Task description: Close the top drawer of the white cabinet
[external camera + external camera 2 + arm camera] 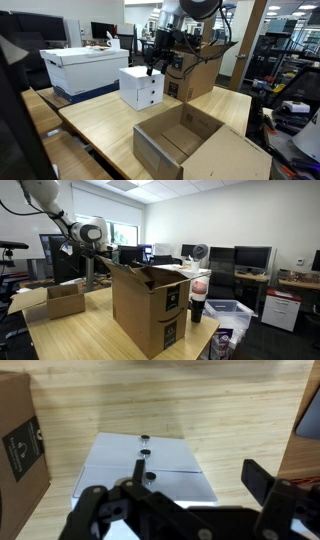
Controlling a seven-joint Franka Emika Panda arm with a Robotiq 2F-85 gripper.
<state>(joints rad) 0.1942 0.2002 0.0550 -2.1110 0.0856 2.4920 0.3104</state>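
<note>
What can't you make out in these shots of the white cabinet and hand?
Top drawer: too small in an exterior view to judge its gap.
White cabinet: hidden behind the tall cardboard box in an exterior view.
Hand: blurred in the wrist view, covering the cabinet's edge.

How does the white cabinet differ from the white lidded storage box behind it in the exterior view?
The white cabinet is smaller and roughly cube-shaped; the storage box is wider and longer. The cabinet's front carries dark knobs; the storage box has a lid and no visible knobs. The cabinet sits right by the tool; the storage box stands apart, farther back. Both are white and boxy.
</note>
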